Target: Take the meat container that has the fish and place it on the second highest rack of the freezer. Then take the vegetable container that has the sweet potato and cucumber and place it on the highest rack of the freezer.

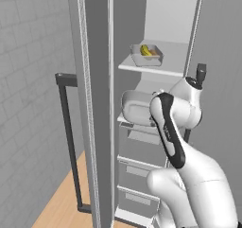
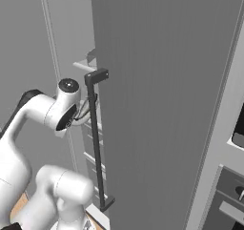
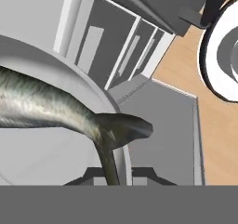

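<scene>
Setting down the fish bowl looks like the step in hand, judged from how things lie. Standing open: the freezer, its tall grey door swung wide with a dark bar handle on the outside. Reaching into the cabinet at the level of the second shelf from the top, above the grey drawers: the white arm.

On the top shelf, the rectangular tray, with the yellow-green cucumber lying in it; too small there to make out the sweet potato. So apparently done with the vegetable half, leaving only the bowl.

At the second shelf, just in front of the arm's elbow, the oval bowl, seemingly on or barely above the shelf edge; cannot tell which. In the hand view, right up against the camera, the bowl's rim with the fish inside, tail draped over the edge.

Cannot tell how far apart the fingers of the gripper stand, nor whether gripping the rim.

Next, probably: pushing the bowl deeper in, letting go, backing out clear of the door.

No brands, labels or readable writing anywhere.
</scene>
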### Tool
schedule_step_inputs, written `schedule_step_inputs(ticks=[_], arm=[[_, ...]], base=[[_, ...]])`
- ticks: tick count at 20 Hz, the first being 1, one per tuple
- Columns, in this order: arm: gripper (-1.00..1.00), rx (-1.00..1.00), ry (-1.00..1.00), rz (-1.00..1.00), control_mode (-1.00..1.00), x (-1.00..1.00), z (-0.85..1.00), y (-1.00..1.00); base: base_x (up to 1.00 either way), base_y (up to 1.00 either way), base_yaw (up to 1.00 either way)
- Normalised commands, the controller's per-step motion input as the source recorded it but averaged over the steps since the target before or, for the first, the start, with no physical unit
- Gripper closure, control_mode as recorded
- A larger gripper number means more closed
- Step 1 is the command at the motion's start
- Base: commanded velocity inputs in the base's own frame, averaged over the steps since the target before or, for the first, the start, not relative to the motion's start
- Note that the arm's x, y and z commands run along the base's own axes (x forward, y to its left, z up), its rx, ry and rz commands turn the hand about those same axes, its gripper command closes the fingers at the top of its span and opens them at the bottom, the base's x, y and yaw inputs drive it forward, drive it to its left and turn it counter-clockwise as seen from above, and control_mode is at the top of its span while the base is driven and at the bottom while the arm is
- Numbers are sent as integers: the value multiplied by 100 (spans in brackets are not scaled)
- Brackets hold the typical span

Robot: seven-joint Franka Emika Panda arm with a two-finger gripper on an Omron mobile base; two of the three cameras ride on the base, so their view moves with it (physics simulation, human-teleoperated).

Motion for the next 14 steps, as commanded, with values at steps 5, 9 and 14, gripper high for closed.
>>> schedule_step_inputs(ticks=[5,9,14], arm=[[100,0,5,-20,-100,91,-35,-17],[100,0,2,-15,-100,80,-40,-35],[100,0,0,-9,-100,81,-48,-40]], base=[[0,0,0],[0,0,0],[0,0,0]])
